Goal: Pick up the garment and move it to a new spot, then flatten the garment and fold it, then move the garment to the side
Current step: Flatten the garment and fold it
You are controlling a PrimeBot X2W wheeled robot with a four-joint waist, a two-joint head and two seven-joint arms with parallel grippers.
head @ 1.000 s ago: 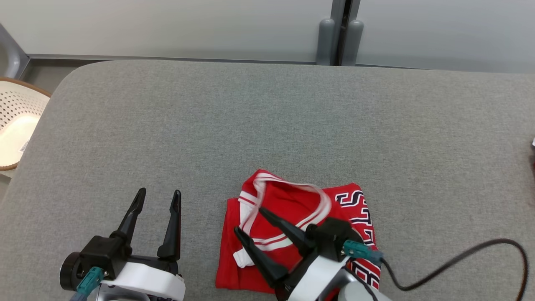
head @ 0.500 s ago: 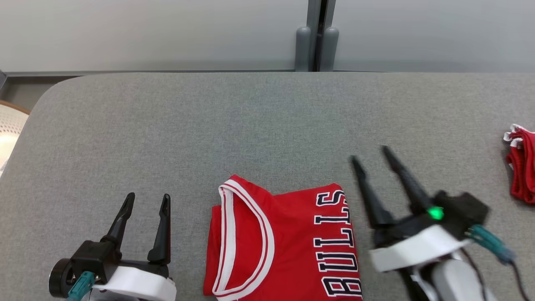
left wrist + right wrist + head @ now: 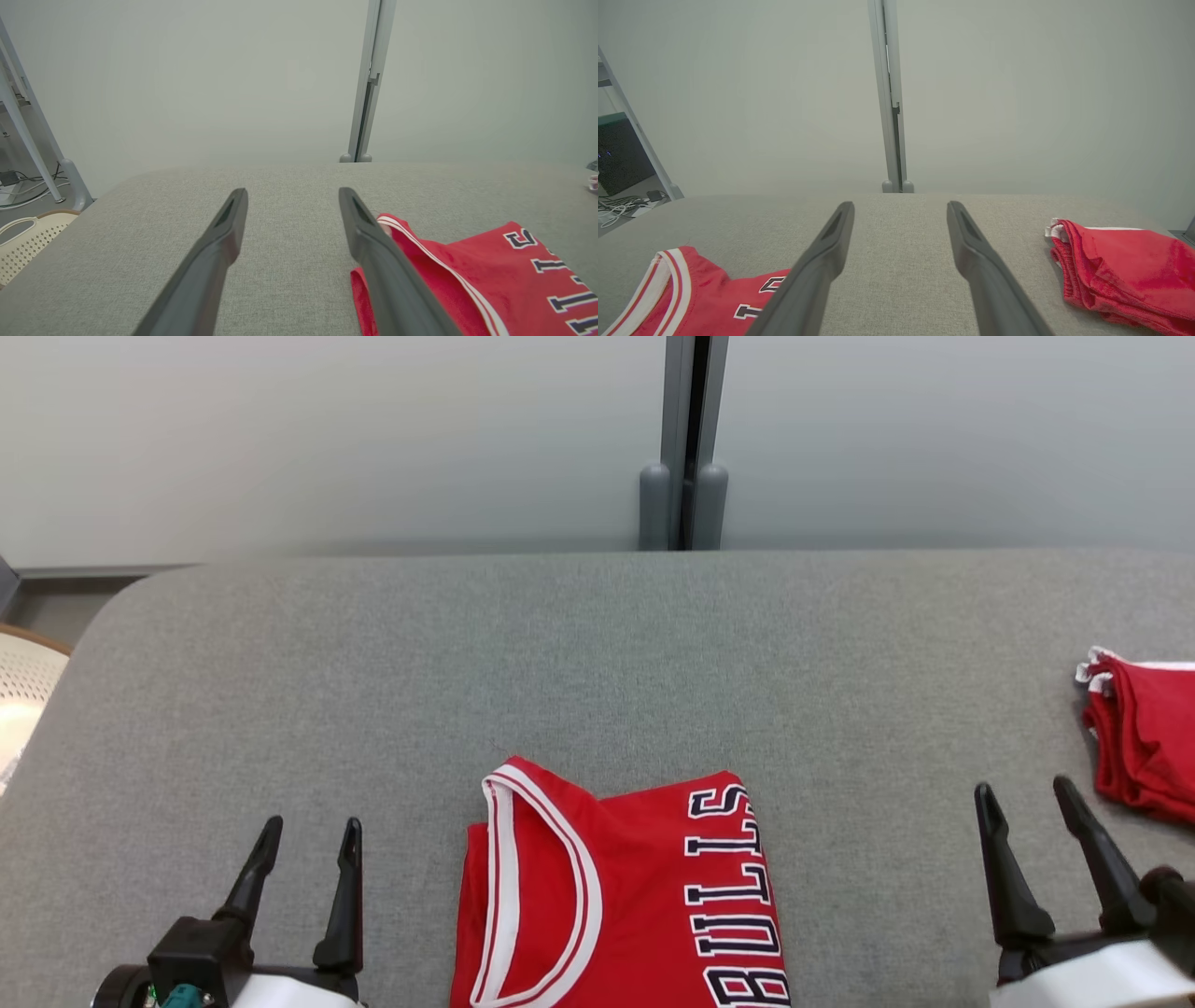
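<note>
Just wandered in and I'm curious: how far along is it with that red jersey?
Done: the jersey lies folded flat on the table. In hand: nothing; the left fingers and right fingers stand open and empty on either side of it. Left: probably moving it aside, perhaps toward the red pile.

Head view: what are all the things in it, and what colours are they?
jersey: one, red with white trim, folded, table's near edge, middle
second garment: one, red with white trim, folded, table's right end
table: one, grey fabric top
basket: one, cream, perforated, past the table's left end
post: one, grey, behind the table
left tool: one, black fingers, open, lower left
right tool: one, black fingers, open, lower right
</note>
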